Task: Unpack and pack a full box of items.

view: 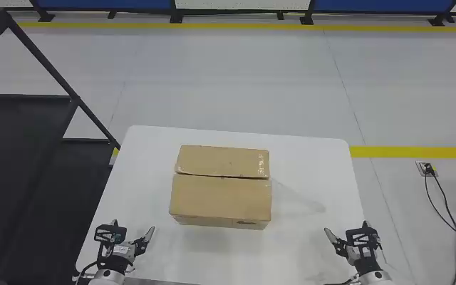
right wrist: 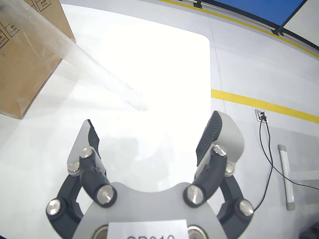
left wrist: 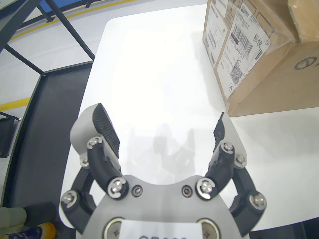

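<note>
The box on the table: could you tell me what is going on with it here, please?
Nothing is being handled yet. The box sits in the middle of the table with its top flaps down. A clear strip trails from it onto the table on the right hand's side. The left hand and right hand are both open and empty, near the table's front edge on either side of the box, touching nothing. Unpacking looks not yet begun.

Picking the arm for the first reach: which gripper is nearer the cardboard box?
Left. The left gripper sits just off the cardboard box's robot-side left corner. The right gripper is clearly farther out from the robot-side right corner. Both are open.
</note>
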Robot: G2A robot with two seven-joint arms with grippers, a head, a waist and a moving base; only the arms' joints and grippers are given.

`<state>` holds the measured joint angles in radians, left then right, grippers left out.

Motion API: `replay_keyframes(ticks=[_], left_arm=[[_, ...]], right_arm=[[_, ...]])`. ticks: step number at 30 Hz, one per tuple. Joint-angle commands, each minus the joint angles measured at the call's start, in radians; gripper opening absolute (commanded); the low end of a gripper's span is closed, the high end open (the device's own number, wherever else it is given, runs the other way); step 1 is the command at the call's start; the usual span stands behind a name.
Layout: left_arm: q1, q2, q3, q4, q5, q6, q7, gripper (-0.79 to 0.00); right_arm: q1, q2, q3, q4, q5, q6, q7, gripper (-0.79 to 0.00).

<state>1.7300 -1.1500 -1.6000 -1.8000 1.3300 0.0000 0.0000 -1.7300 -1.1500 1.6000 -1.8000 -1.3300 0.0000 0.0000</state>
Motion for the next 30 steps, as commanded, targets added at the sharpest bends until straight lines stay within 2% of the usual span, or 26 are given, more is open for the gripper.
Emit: replay_keyframes(ticks=[1, 13, 18, 24, 30], left_arm=[[0.000, 0.000, 0.000, 0.000, 0.000, 0.000, 0.000, -0.001], [0.000, 0.000, 0.000, 0.000, 0.000, 0.000, 0.000, -0.001], [-0.025, -0.001, -0.023, 0.012, -0.074, -0.040, 0.004, 0.000], [-0.073, 0.000, -0.072, 0.019, -0.180, -0.108, -0.015, 0.000], [-0.150, -0.001, -0.069, -0.007, -0.153, -0.082, -0.035, 0.000]], right_arm=[[0.000, 0.000, 0.000, 0.000, 0.000, 0.000, 0.000, 0.000], [0.000, 0.000, 0.000, 0.000, 0.000, 0.000, 0.000, 0.000], [0.017, -0.001, -0.025, -0.044, -0.022, -0.039, 0.009, 0.000], [0.103, -0.011, -0.084, -0.108, 0.062, -0.067, 0.094, 0.000], [0.246, -0.025, -0.172, -0.105, 0.111, -0.045, 0.191, 0.000]])
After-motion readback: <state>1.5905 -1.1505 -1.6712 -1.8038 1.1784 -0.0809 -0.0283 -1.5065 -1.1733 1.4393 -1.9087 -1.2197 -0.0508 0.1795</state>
